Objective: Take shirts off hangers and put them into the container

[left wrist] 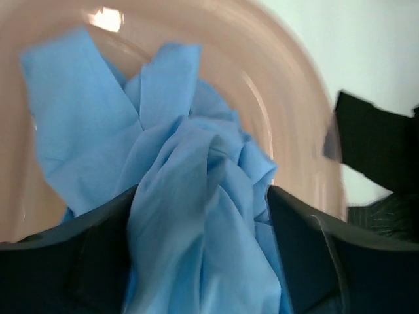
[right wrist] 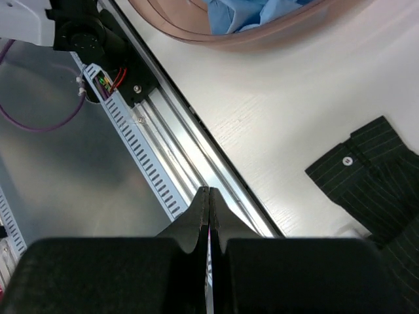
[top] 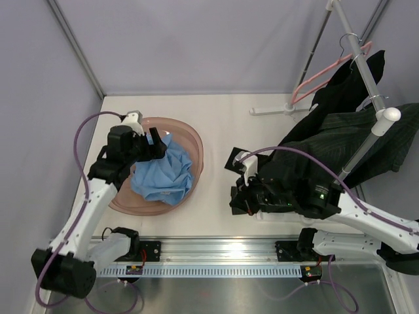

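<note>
The light blue shirt (top: 163, 173) lies crumpled in the pinkish container (top: 193, 140) at the left of the table. My left gripper (top: 158, 144) hangs over the tub's far side and is open. In the left wrist view its fingers (left wrist: 85, 261) stand wide apart, with folds of the blue shirt (left wrist: 190, 170) loose between them. The pinstriped charcoal shirt (top: 353, 134) drapes from the rack behind my right arm, and its cuff (right wrist: 366, 176) lies on the table. A black shirt (top: 347, 78) hangs behind it beside a bare pink hanger (top: 321, 75). My right gripper (top: 239, 199) (right wrist: 208, 191) is shut on nothing.
The grey rack pole (top: 363, 65) slants across the back right, with its white foot (top: 272, 111) on the table. The arms' metal mounting rail (top: 216, 252) (right wrist: 163, 150) runs along the near edge. Grey walls close the left and back sides.
</note>
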Controlling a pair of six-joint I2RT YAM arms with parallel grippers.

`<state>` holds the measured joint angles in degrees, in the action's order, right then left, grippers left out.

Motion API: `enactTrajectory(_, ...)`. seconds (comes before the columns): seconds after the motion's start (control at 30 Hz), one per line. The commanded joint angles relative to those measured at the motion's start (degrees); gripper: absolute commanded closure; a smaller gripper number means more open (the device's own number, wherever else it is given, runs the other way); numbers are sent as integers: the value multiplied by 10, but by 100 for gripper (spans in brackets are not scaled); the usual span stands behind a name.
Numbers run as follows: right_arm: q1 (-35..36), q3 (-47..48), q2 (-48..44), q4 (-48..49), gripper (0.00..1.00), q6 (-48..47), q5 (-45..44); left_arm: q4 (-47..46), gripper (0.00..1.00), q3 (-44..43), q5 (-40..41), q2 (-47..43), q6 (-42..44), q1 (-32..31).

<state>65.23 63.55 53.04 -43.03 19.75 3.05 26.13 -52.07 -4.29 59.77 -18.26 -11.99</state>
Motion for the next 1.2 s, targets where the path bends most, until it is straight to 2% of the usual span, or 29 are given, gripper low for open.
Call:
enactTrajectory(0.0, 20, -38, 24, 66, 100, 24, -8, 12, 12, -49, 39, -96, 21, -41)
enactTrajectory(0.1, 24, -63, 44, 95, 100, 36, -21, 21, 16, -114, 27, -100, 51, -100)
enactTrajectory(0.2, 24, -98, 47, 134, 100, 56, -20, -4, 18, -183, -35, -67, 84, -154)
enactTrajectory(0.27, 24, -139, 36, 172, 100, 79, -7, -27, 18, -253, -67, -13, 123, -197)
enactTrajectory(0.33, 24, -177, 17, 200, 100, 113, -4, -50, 20, -303, -146, 57, 142, -211)
enactTrajectory(0.37, 24, -198, 11, 212, 100, 125, -4, -60, 21, -368, -174, 88, 143, -216)
enactTrajectory(0.43, 24, -251, -2, 241, 100, 143, -3, -63, 22, -443, -253, 149, 146, -223)
enactTrajectory(0.47, 24, -278, -5, 249, 100, 160, -5, -71, 23, -510, -277, 208, 142, -234)
enactTrajectory(0.5, 24, -289, -7, 254, 100, 167, -8, -81, 25, -537, -309, 234, 139, -240)
enactTrajectory(0.57, 24, -308, -11, 253, 100, 180, -11, -107, 29, -594, -343, 307, 124, -259)
enactTrajectory(0.6, 24, -311, -13, 252, 100, 182, -13, -116, 30, -642, -349, 329, 119, -266)
enactTrajectory(0.67, 25, -313, -21, 242, 100, 186, -21, -151, 29, -683, -373, 369, 114, -288)
enactTrajectory(0.73, 25, -310, -31, 235, 100, 187, -28, -171, 27, -727, -364, 420, 114, -312)
enactTrajectory(0.87, 25, -302, -36, 227, 100, 192, -28, -169, 32, -819, -339, 504, 111, -347)
enactTrajectory(1.03, 26, -325, -37, 247, 100, 212, -28, -201, 31, -816, -297, 527, 132, -395)
enactTrajectory(1.17, 26, -345, -46, 265, 100, 221, -22, -209, 30, -834, -293, 553, 118, -410)
